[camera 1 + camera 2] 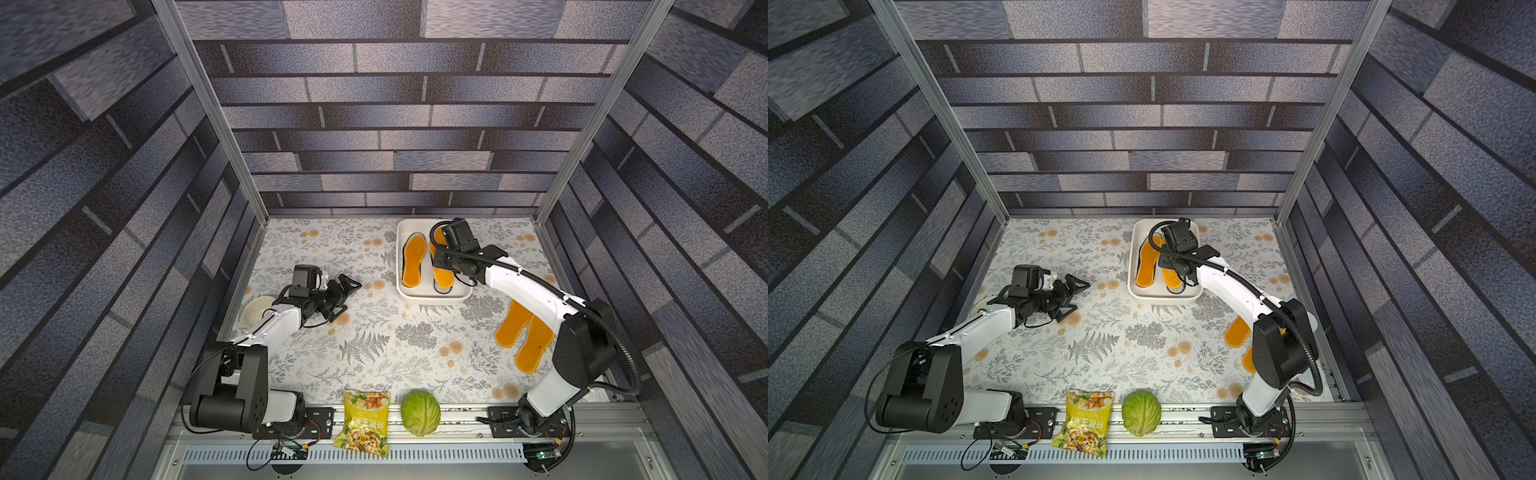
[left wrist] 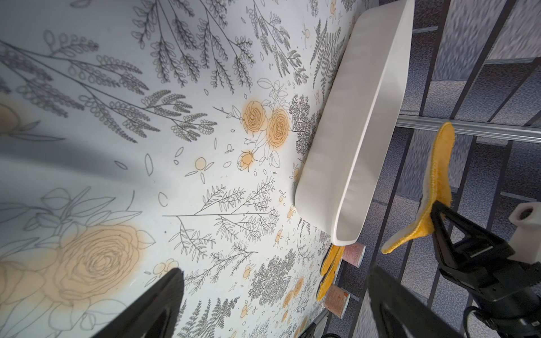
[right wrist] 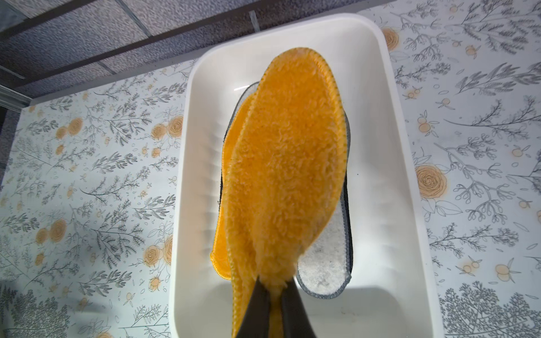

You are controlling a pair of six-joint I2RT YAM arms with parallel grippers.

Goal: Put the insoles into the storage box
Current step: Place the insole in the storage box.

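Our right claw [image 3: 272, 284] is clamped on the middle of one fuzzy orange insole [image 3: 287, 164]. The insole stretches away from the claw, over the inside of the white storage box [image 3: 377, 187]. We cannot tell if its toe touches what lies below.

Under it, inside the storage box, lies a second orange insole [image 3: 219, 251], and beside that a grey insole [image 3: 325, 263] with dark edging. A thin black edge shows under the second orange insole.

In a top view, two more orange insoles [image 1: 514, 323] lie side by side on the tabletop. They are outside the storage box, past its near right corner, and partly hidden by the right arm.

Our left claw [image 1: 349, 297] has its jaws wide apart and carries nothing. It hangs over the bare tabletop to the left of the storage box [image 1: 405, 296], well apart from it, and points towards it.
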